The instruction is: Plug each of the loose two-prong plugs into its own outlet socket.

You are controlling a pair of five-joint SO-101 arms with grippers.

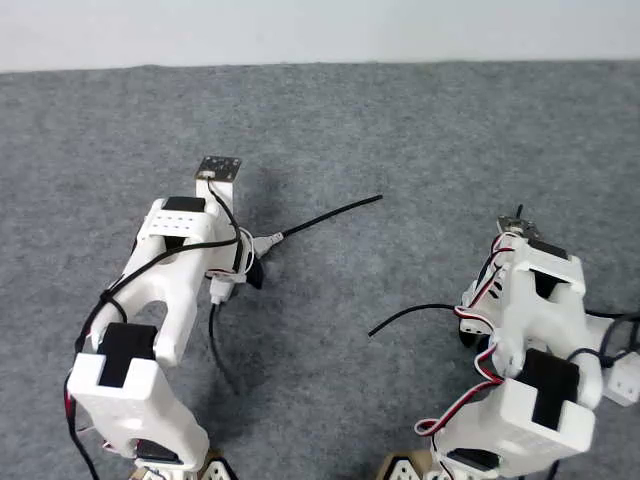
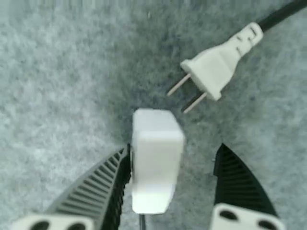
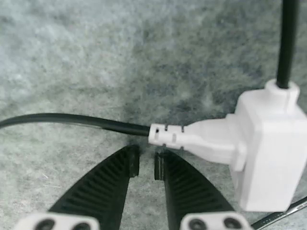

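A loose white two-prong plug (image 2: 213, 72) lies on the grey mat, its prongs pointing toward a white outlet socket (image 2: 156, 165). My left gripper (image 2: 175, 153) is open around that socket; one finger (image 2: 112, 184) touches its side and the other stands apart. In the high view the same plug (image 1: 268, 241) lies beside the left arm's tip, its black cable (image 1: 330, 215) running off to the right. Another white plug (image 3: 196, 139) sits pushed into a second white socket (image 3: 268, 148). My right gripper (image 3: 146, 165) is slightly open just beside that plug's cable (image 3: 72, 120), holding nothing.
The grey mat (image 1: 380, 130) covers the table up to a pale wall at the back. The plugged pair's black cable (image 1: 410, 312) curls out between the two arms. The left socket's own cable (image 1: 218, 350) trails toward the front edge.
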